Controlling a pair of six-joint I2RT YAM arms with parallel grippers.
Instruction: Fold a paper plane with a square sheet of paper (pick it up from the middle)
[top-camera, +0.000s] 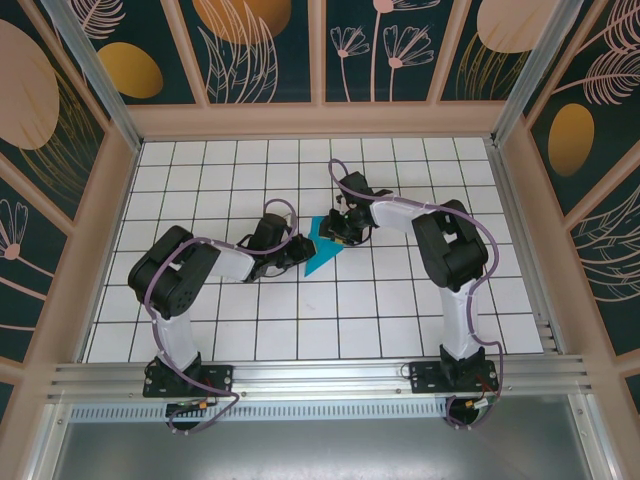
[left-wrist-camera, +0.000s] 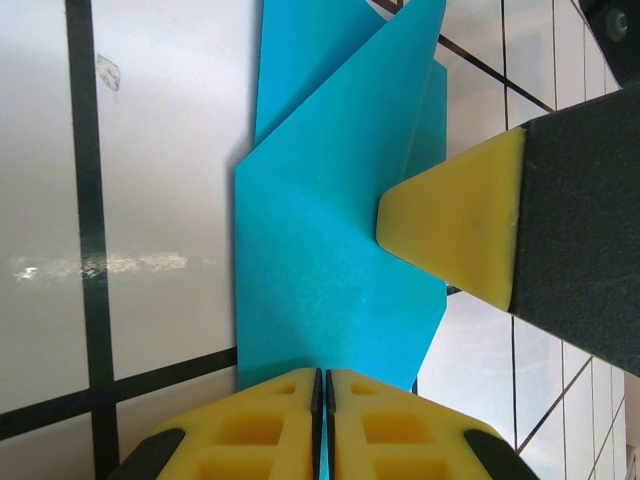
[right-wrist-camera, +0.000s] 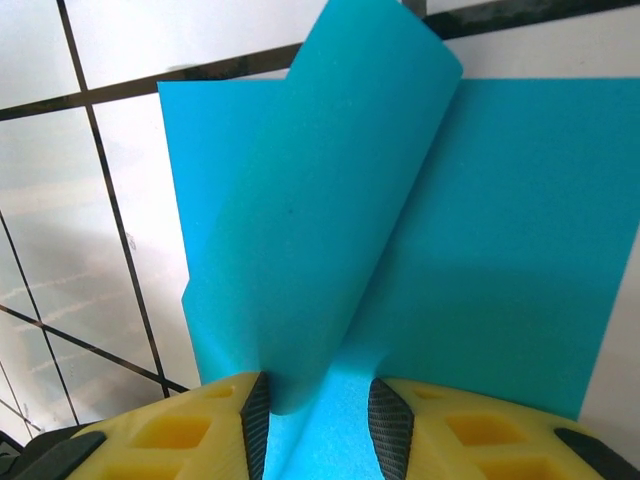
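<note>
**Blue paper between both grippers at the middle of the table**

On the left, the left arm reaches from its near base toward the centre of the white tiled table. The left gripper has its yellow fingers pressed together. In the left wrist view, the sheet of paper lies beneath them and shows through the thin slit between them, so this gripper does not pinch the sheet.

The cyan-blue sheet lies at the middle of the table, between the two grippers. It is partly folded, with layers over each other and one pointed corner toward the near side.

To the right, the right gripper is at the far side of the sheet. In the right wrist view its fingers stand apart, and a raised, curled flap of the sheet passes between them and touches one pad. In the left wrist view, one yellow fingertip of this gripper rests on the paper. The right arm bends back to its near base on the right.
</note>
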